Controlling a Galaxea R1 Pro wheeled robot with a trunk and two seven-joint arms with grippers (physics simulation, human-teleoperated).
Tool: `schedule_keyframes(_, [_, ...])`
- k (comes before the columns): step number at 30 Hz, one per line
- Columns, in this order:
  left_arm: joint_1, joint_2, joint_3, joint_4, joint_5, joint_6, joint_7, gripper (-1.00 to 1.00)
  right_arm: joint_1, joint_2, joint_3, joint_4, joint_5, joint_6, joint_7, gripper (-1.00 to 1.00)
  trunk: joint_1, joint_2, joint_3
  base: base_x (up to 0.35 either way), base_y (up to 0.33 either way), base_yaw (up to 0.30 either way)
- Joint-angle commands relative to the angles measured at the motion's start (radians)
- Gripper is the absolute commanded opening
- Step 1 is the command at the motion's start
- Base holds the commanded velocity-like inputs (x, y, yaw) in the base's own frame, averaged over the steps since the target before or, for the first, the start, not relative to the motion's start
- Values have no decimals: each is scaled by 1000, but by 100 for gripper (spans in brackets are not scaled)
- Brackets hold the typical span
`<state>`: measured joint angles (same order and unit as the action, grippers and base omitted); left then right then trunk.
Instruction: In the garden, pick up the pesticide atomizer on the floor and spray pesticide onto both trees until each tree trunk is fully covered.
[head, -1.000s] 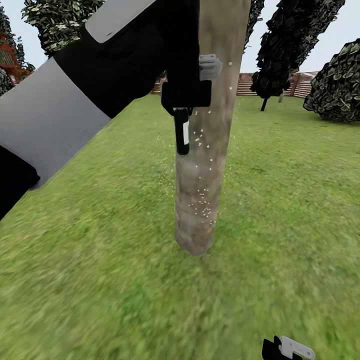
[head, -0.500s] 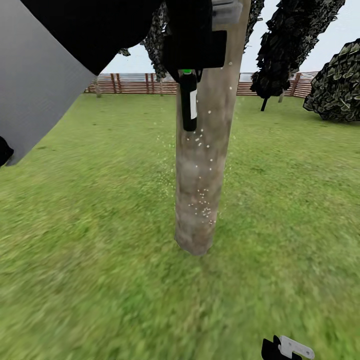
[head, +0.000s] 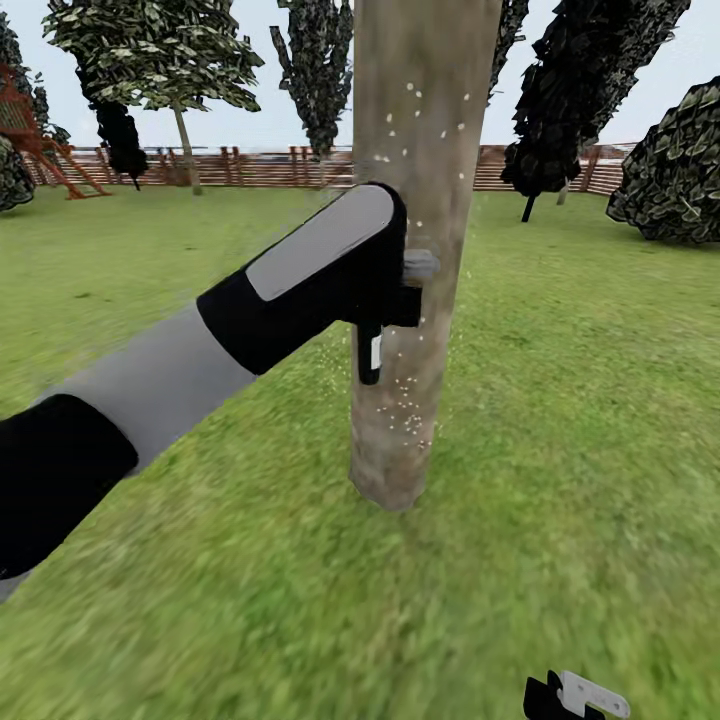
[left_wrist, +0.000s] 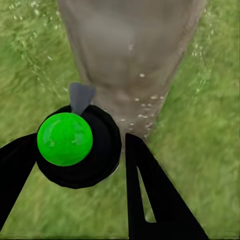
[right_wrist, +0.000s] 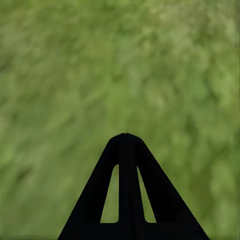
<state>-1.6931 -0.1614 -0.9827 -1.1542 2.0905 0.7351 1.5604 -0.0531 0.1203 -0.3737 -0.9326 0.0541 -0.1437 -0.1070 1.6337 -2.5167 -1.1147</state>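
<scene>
One tree trunk (head: 415, 250) dead centre in head view, mottled grey-brown, rooted in the lawn (head: 560, 420). Left end effector (head: 385, 300) right up against the trunk at mid height, pinching the pesticide atomizer (head: 369, 355), which hangs below it as a black stick with a white patch. Left wrist view: atomizer (left_wrist: 75, 145) seen end-on, green round cap, grey nozzle pointing at the trunk (left_wrist: 130, 55), two black fingers (left_wrist: 150, 195) either side of it. Pesticide (head: 405, 415) as scattered white specks on the trunk, a cluster low down and more higher up near the top of frame; a few drifting specks beside the trunk on the left. Right end effector (right_wrist: 125, 140) pressed together, fingertips meeting in a point, over bare grass; also at the bottom edge of head view (head: 570, 695). Background: one slatted wooden fence (head: 260, 168), one red play tower (head: 40, 140) far left, several dark-leaved trees (head: 590, 90), exact count unclear.
</scene>
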Motion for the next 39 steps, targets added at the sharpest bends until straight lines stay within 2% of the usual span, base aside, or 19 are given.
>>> schedule_keyframes(1, [38,0,-1,-13,-18,11,8,-100,-1,1,-2,0,6,-2,-2,-100,0,-1,-1,0,0,0])
schedule_keyframes(6, [279,1,-1,-46,-168,10,9,-100,-1,1,-2,0,5,-2,-3,-100,0,-1,-1,0,0,0])
schedule_keyframes(7, [376,5,-1,-63,-236,10,10,-100,-1,1,-2,0,5,-2,-3,-100,0,-1,-1,0,0,0])
schedule_keyframes(9, [468,7,-1,-71,-316,11,9,-100,-1,1,-2,0,5,-2,-2,-100,0,-1,-1,0,0,0])
schedule_keyframes(10, [536,8,-1,-73,-373,12,7,-100,-1,1,-1,0,6,-2,0,-100,0,-1,-1,0,0,0])
schedule_keyframes(12, [646,9,0,-75,-460,10,3,-100,-1,1,-1,0,6,-3,2,-100,0,-1,-1,0,0,0])
schedule_keyframes(13, [705,9,0,-76,-489,9,-1,-100,-1,1,0,0,6,-3,3,-100,0,-1,-1,0,0,0])
schedule_keyframes(16, [803,9,0,-77,-543,-17,-5,-100,-1,1,1,0,6,-3,4,-100,0,-1,-1,0,0,0])
schedule_keyframes(17, [840,10,0,-77,-586,-29,-12,-100,-1,1,0,0,6,-4,4,-100,0,-1,-1,0,0,0])
schedule_keyframes(19, [894,12,1,-77,-636,-39,-65,-100,-1,1,0,0,6,-4,5,-100,0,-1,-1,0,4,0])
schedule_keyframes(21, [920,16,2,-76,-654,-44,-119,-100,-1,1,1,0,6,-4,5,-100,0,-1,-1,0,73,0])
schedule_keyframes(23, [941,36,2,-79,-664,-52,-158,-100,-1,1,0,0,6,-4,6,-100,0,-1,-1,0,218,-3])
schedule_keyframes(26, [947,61,4,-101,-666,-53,-183,-100,-1,1,-1,0,6,-4,6,-100,0,-1,-1,0,297,-101])
schedule_keyframes(29, [949,74,4,-109,-667,-53,-237,-100,-1,1,-1,0,6,-4,6,-100,0,-1,-1,0,326,-216])
schedule_keyframes(39, [949,77,3,-113,-667,-54,-250,-100,-1,1,-2,-1,6,-4,6,-100,0,-1,-1,101,340,-243])
